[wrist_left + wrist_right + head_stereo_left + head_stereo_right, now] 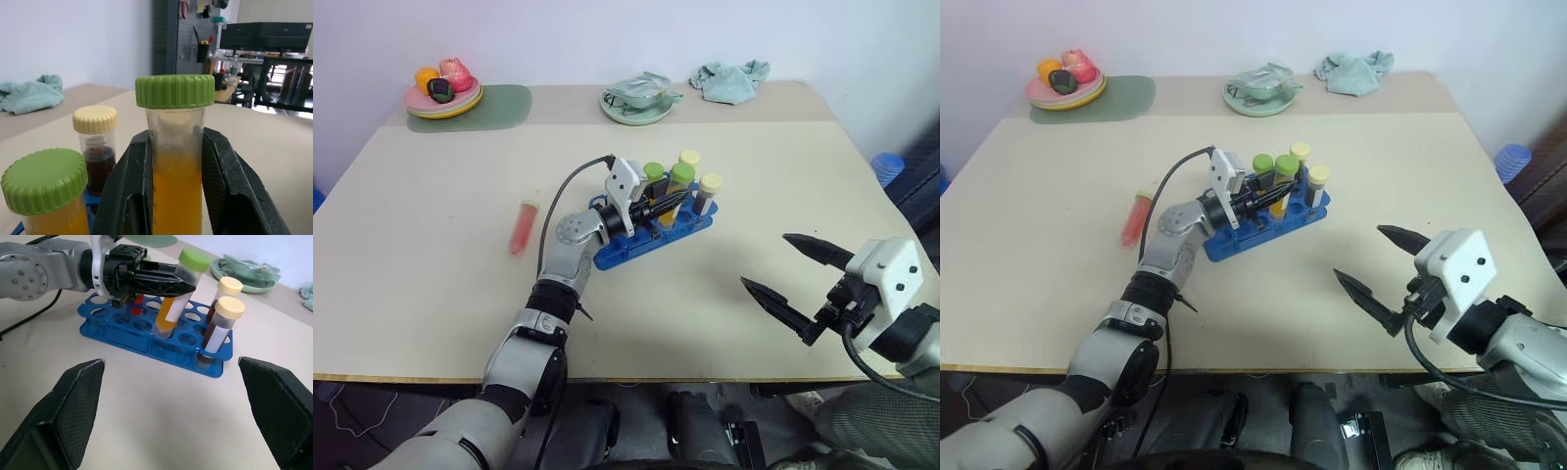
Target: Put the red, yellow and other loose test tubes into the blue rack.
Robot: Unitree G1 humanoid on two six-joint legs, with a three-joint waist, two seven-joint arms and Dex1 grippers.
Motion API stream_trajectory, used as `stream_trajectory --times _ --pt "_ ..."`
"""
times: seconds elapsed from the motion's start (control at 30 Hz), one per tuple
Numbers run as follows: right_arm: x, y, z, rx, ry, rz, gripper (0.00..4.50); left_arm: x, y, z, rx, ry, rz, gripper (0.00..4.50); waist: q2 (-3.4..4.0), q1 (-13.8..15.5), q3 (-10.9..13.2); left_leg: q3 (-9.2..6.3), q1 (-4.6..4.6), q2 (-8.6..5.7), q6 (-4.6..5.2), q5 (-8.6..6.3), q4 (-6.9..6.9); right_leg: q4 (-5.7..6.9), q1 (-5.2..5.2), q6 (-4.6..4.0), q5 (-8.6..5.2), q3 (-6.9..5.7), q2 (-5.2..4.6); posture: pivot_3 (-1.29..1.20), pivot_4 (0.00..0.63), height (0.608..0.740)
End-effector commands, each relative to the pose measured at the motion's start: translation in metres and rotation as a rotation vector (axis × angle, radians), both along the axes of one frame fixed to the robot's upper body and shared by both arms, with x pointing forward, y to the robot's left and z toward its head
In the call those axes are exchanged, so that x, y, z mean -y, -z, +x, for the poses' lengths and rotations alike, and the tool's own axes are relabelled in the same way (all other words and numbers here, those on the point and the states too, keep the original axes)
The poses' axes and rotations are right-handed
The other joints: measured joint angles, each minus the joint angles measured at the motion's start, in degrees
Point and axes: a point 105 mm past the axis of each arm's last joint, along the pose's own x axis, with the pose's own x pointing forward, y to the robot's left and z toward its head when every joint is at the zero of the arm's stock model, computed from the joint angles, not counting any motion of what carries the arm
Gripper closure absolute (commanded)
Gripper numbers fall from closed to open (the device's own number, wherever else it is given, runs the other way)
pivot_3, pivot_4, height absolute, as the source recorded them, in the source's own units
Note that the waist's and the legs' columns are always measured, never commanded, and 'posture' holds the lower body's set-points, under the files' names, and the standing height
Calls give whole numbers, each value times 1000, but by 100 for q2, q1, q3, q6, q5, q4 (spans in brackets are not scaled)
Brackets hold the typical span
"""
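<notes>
Near the table's point(431, 323) front edge the right claw point(790, 277) hangs with jaws wide apart, holding nothing. Mid-table, the left claw point(677, 200) clamps a green-capped yellow tube point(177, 291) in the blue rack point(651, 240). A red tube point(523, 227) lies loose toward the left edge.

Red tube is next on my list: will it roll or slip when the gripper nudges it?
The red tube lies on its side on the bare table, so it probably rolls if nudged sideways. Its smooth round plastic may slip. It looks full, so probably weighty for its size.

Left gripper point(677, 200) clamped, right gripper point(788, 272) agape.
</notes>
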Motion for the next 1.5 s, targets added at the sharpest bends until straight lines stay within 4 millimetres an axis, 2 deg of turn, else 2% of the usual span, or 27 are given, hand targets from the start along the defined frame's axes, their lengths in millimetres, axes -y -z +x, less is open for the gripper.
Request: stream_trajectory --times 0.03,0.2,0.23,0.27,0.6,0.8,0.97,1.2,1.37,1.5 --pt "-6 -9 -1 36 -19 -15 0 1 14 2 -65 -2 35 3256 -1 0 -1 0 0 0 0 0 0 0 0 0 0 0 0 0 150 740" --pt "-6 -12 0 40 -18 -17 0 -3 19 13 -62 -78 75 742 -3 -4 0 -1 -1 0 0 0 0 0 -1 0 0 0 1 0 150 740" --pt "-6 -13 0 40 -17 -17 0 -4 19 14 -58 -88 82 301 -4 -1 0 0 -2 0 0 0 0 0 -3 0 0 0 1 0 150 740" --pt "-6 -13 0 41 -17 -18 0 -4 19 15 -55 -96 87 58 -4 1 0 0 -4 0 0 0 0 0 -3 0 0 0 1 0 150 740" --pt "-6 -13 1 42 -14 -19 0 2 10 11 -16 -77 34 58 -4 -3 0 0 -4 0 0 0 2 1 -3 1 1 0 0 0 150 740" --pt "-6 -12 2 42 -14 -20 0 8 4 9 -5 -80 64 58 -4 -3 0 0 -5 0 0 0 2 0 -3 1 1 0 0 0 150 740" --pt "-5 -10 1 41 -11 -19 0 -1 -11 9 -18 -142 98 58 -3 -5 0 0 -5 0 0 0 2 1 -3 1 1 1 0 0 150 740" --pt "-6 -10 1 41 -15 -16 0 -6 -3 9 -144 -204 231 58 -3 -9 0 0 -4 0 0 0 3 4 -4 1 1 1 2 0 150 740" --pt "-6 -9 2 40 -17 -15 0 -5 9 -5 -200 -164 355 58 -3 -3 0 0 -3 0 0 0 3 5 -4 1 1 2 2 0 150 740" --pt "-5 -8 2 37 -15 -16 0 -3 12 -9 -219 -152 391 58 -2 1 0 0 -4 0 0 0 3 2 -4 1 1 2 2 0 150 740"
